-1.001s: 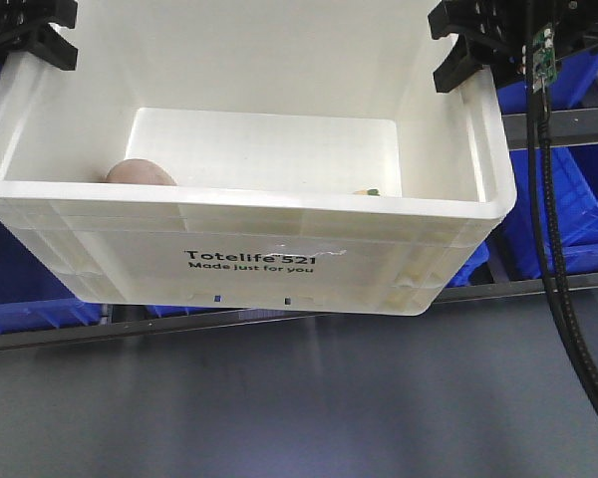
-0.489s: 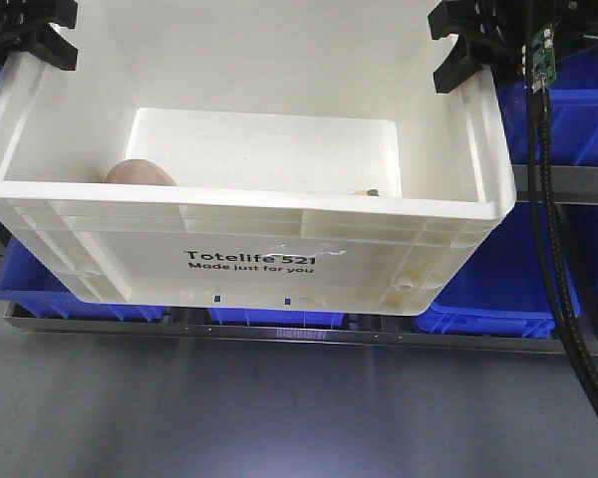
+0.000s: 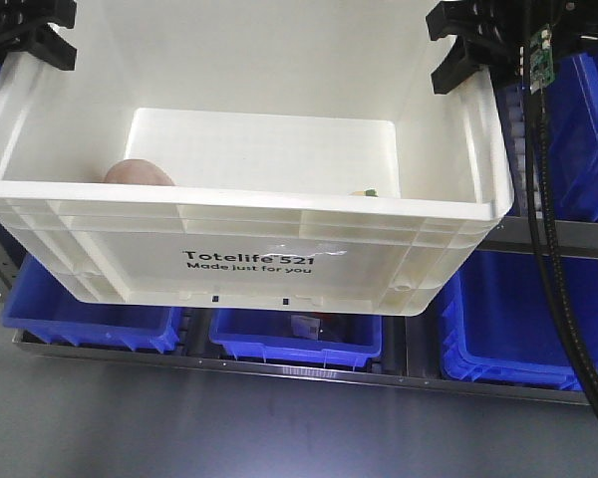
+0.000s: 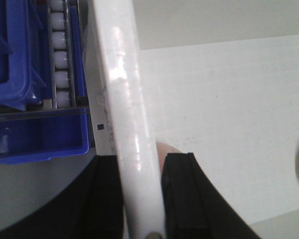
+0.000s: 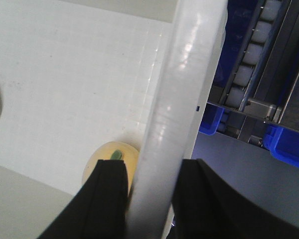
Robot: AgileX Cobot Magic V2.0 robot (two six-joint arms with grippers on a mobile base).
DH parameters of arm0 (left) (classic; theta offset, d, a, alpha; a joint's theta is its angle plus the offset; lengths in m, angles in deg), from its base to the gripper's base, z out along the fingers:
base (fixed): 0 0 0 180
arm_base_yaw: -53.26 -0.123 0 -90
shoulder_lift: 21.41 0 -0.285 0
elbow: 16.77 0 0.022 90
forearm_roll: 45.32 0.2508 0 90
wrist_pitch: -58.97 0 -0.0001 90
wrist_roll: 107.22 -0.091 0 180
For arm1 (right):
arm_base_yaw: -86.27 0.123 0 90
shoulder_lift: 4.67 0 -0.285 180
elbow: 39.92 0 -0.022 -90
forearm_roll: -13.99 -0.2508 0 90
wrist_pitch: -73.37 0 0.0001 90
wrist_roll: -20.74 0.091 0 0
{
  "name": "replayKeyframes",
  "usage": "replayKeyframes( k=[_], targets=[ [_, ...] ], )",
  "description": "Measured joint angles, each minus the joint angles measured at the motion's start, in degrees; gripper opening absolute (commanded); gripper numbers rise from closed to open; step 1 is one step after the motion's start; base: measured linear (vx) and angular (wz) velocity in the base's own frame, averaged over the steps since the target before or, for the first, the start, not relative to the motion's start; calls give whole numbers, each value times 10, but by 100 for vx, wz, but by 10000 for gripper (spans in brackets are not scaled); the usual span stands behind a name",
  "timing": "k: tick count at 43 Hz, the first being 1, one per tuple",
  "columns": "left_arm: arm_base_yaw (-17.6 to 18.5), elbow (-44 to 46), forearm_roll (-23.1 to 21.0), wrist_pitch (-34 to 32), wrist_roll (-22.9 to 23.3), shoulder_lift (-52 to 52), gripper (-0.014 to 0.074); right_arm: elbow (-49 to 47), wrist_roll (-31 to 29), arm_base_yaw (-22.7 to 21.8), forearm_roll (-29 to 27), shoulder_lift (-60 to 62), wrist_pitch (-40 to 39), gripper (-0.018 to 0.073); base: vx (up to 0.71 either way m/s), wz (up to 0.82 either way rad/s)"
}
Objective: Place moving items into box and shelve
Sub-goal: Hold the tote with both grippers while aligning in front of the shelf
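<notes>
front-facing view is showing the cream-white box (image 3: pixel 249 214) hanging in the air, printed "totelife 521 made just for you" on its near wall, with the left gripper (image 3: pixel 30 30) sitting on the rim at one upper corner and the right gripper (image 3: pixel 478 40) on the rim at the other. a black cable (image 3: pixel 548 249) is trailing down beside the right gripper.

left wrist view is showing the left gripper (image 4: pixel 139 199) with its two black fingers (image 4: pixel 182 199) pressing on either side of the box rim (image 4: pixel 127 99), so they are clamped on the rim, one finger outside the wall and one inside. just beyond the inner finger, the pale pink-brown plush toy (image 4: pixel 164 148) is peeking out on the box floor, mostly hidden by that finger.

right wrist view is showing the right gripper (image 5: pixel 149 204) likewise clamped on the opposite rim (image 5: pixel 182 99), one finger (image 5: pixel 107 204) inside and one outside. the yellow-orange plush toy (image 5: pixel 109 159) with its green leaf top is lying on the box floor right against the inner finger and close to the wall.

both toys are sitting inside the box, well apart, each near one gripper's inner finger.

outside the fingers, below and behind the box, blue bins (image 3: pixel 294 334) are resting on a metal shelf (image 3: pixel 279 366) with roller tracks (image 4: pixel 60 50).
</notes>
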Motion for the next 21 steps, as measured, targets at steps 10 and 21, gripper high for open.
replayKeyframes(
  k=[10,21],
  targets=[
    [0,0,0,-1,0,0,-6,0,0,0,0,0,0,-4,19,-15],
    [0,0,0,-1,0,0,-6,0,0,0,0,0,0,-4,17,-19]
  ],
)
